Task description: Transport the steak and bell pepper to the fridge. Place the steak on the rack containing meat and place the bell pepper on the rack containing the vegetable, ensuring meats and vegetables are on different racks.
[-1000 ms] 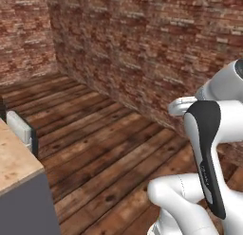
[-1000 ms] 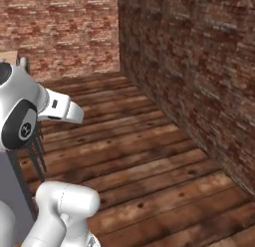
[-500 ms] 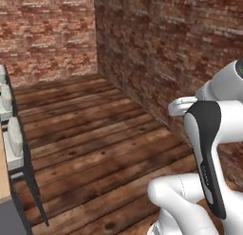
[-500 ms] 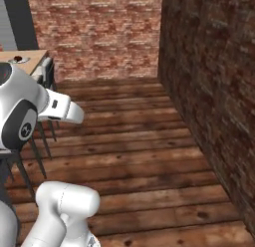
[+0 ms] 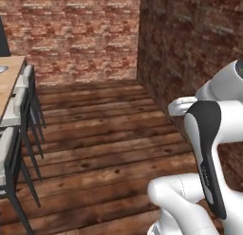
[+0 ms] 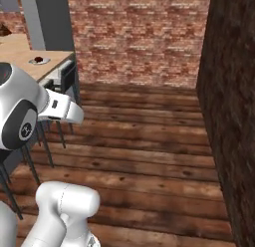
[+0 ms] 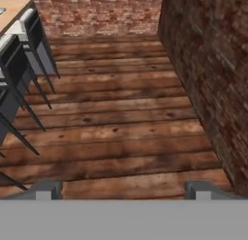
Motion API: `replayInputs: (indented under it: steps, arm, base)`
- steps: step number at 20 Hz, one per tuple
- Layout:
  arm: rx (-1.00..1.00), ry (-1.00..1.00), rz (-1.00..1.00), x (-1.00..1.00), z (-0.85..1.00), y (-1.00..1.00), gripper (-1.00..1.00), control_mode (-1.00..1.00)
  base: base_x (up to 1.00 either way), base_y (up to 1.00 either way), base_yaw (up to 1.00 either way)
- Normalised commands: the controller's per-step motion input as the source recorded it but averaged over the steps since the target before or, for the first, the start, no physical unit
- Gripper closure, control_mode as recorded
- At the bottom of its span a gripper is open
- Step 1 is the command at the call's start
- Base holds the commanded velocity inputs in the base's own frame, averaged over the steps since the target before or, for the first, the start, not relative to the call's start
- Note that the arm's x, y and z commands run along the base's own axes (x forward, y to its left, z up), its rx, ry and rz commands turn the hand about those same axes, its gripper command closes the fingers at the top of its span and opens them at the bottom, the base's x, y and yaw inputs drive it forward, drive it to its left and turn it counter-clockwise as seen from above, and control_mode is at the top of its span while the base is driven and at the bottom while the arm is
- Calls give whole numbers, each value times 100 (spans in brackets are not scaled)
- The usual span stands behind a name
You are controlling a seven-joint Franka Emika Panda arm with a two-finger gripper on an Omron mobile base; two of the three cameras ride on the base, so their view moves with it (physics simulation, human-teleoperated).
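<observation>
1. Whole scene has slid sideways since the earlier frames, so that's the base turning, not stuff moving: the brick corner sat off to the left before, now it's ahead, and the wooden worktop (image 5: 8, 82) with its dark stools (image 5: 21, 134) has come in along the left edge
2. Tool (image 7: 123, 189) is spread wide with nothing between the tips, just plank floor (image 7: 121, 118) below it
3. Right base view has a small dish (image 6: 38, 61) with something dark on it sitting on the worktop, too small to tell what it is
4. Tall dark grey slab (image 6: 47, 19) behind the worktop could be the fridge, can't tell for sure
5. Brick walls (image 5: 71, 35) run behind and along the right
</observation>
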Motion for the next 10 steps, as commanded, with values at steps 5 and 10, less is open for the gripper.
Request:
replayInputs:
  steps: [5,10]
  arm:
    - [0,0,0,0,0,0,-100,100]
    - [0,0,0,0,0,0,-100,100]
  base:
    - [100,-70,45]
    - [100,-72,45]
